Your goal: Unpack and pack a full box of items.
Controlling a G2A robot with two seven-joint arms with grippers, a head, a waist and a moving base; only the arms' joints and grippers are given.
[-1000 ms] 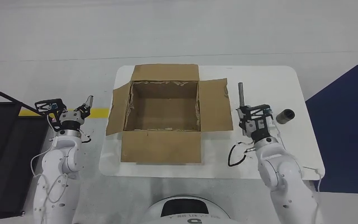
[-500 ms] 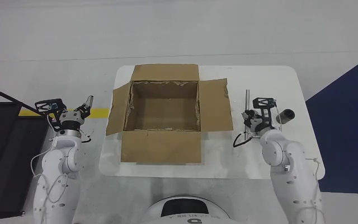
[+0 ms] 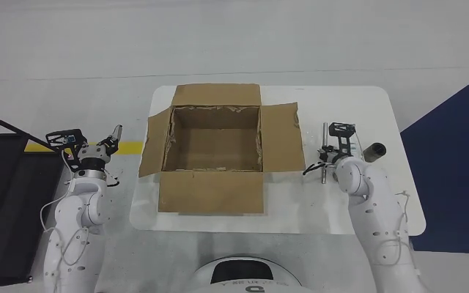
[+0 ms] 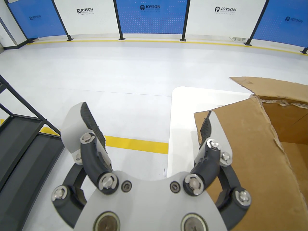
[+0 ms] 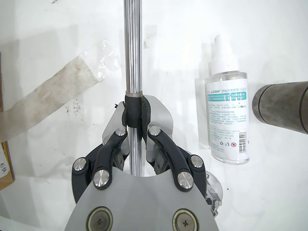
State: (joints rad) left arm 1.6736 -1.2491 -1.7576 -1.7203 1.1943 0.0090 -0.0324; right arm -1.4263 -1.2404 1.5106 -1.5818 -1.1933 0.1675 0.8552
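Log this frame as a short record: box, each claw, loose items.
box: cardboard box, flaps open, bare cardboard inside
right claw: shut on metal rod, over the table beside the box
left claw: open, holding nothing, off the table's edge
loose items: spray bottle lying flat; dark cylinder beside it

Fence panels (image 4: 154, 7), 12 o'clock beyond the table (image 3: 344, 212): 5 carry the same dark printed mark, 1 logo followed by 1 word in capitals, on 3 blue and 2 white panels.

Spray bottle (image 5: 227, 118), lying at 3 o'clock of the cardboard box (image 3: 212, 192): white label with a green heading line, small print too fine to read, 1 barcode, 1 recycling mark, 1 red prohibition sign.

Box flap: white sticker (image 5: 5, 167) with handwritten characters, partly cut off.
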